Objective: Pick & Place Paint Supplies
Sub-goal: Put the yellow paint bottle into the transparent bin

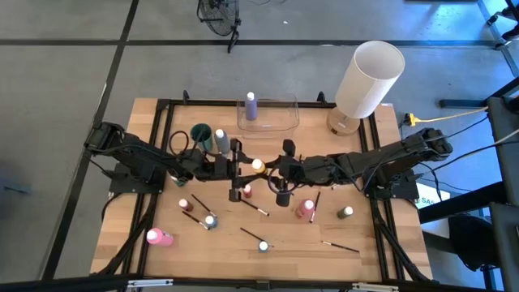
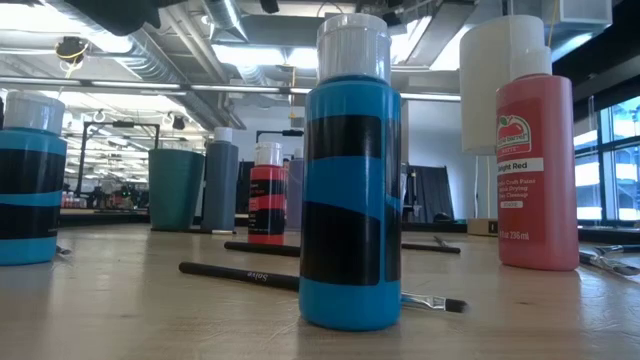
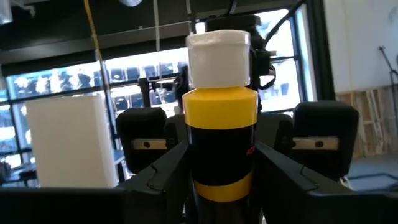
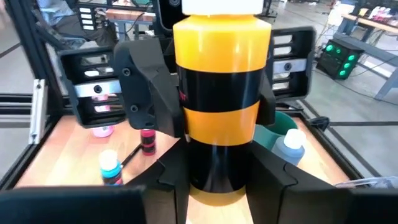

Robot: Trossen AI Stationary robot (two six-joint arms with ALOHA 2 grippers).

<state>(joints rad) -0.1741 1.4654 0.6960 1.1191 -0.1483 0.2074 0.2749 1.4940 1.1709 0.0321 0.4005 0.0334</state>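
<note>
- Nearest the low camera, a blue-and-black banded plastic paint bottle with a pale cap (image 2: 349, 170) stands upright on the wooden surface (image 1: 292, 253), a thin dark-handled paintbrush (image 2: 300, 282) lying flat behind its foot, long axis running left to right.
- At mid-frame in the high view, my two claws meet over the surface on one yellow-and-black banded paint bottle with a white cap (image 3: 221, 118).
- My left claw (image 1: 240, 165) is opening its fingers around the bottle's lower body; my right claw (image 1: 280, 169) clamps the same bottle from the opposite side, so only the right now holds it.
- The bottle's long axis runs across my fingers, cap pointing away from each wrist camera's foot; in the high view its pale cap shows as a bright spot between the claws.
- I judge it light, rigid and rather slick, a smooth cylinder; the banded middle is the safest hold, not the cap.
- Towards the top centre, a clear rectangular plastic container (image 1: 280, 122) holds one lilac bottle (image 1: 250, 105) upright.
- Upper right stands a large white cylinder (image 1: 369, 79).
</note>
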